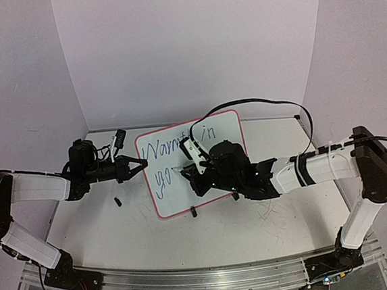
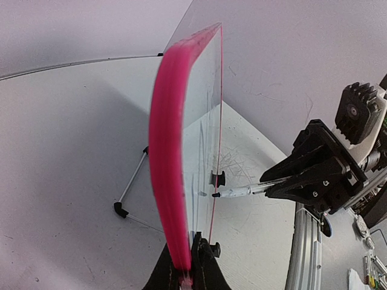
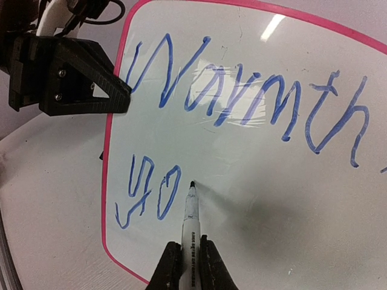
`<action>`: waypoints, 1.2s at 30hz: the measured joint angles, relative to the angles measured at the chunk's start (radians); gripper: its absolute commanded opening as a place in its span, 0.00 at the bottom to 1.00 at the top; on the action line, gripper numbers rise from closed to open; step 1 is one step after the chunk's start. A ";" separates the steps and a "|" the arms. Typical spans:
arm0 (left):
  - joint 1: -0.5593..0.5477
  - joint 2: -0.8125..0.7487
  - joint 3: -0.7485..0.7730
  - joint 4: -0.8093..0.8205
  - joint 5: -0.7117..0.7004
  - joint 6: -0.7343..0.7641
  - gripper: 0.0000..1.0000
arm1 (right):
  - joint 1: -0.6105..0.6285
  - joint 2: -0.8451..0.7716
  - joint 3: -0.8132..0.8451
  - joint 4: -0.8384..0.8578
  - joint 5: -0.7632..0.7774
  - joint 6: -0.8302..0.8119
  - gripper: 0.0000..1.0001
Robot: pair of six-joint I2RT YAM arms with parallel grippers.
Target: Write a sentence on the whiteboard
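Right pincer (image 3: 186, 263) clamped on marker (image 3: 190, 211), tip at whiteboard (image 1: 168, 198) beside "yo", to extend sentence (image 3: 248, 96). Left pincer (image 2: 186, 266) closed on board's left frame edge, bracing against pen pressure, worktop (image 1: 120, 233) middle.

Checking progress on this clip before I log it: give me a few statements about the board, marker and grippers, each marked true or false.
1. The left gripper clamps the board's pink edge. True.
2. The left gripper holds the marker. False: the marker is in the right gripper.
3. The sentence starts with "Warmth". True.
4. The second line holds two whole words. False: only "yo" is there, with the marker tip just right of it.
5. The board lies flat on the table. False: it stands propped on a wire stand.
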 measured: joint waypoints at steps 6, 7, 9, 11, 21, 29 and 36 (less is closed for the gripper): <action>0.000 0.000 0.000 0.000 -0.001 0.000 0.00 | 0.000 0.016 0.012 0.001 0.003 -0.002 0.00; 0.000 0.000 0.000 0.000 -0.001 0.000 0.00 | 0.000 0.017 0.013 0.001 0.004 -0.003 0.00; 0.000 0.000 0.000 0.000 0.000 0.000 0.00 | 0.000 0.018 0.014 0.001 0.005 -0.004 0.00; 0.000 0.000 0.000 0.000 0.000 0.000 0.00 | 0.002 0.020 0.014 0.001 0.007 -0.004 0.00; 0.000 0.000 0.000 0.000 0.000 0.000 0.00 | 0.011 0.021 0.014 -0.001 0.009 -0.004 0.00; 0.000 0.000 0.000 0.000 0.000 0.000 0.00 | 0.020 0.021 0.000 -0.005 0.011 0.002 0.00; 0.000 0.000 0.000 0.000 0.000 0.000 0.00 | 0.025 0.021 -0.026 -0.015 0.011 0.013 0.00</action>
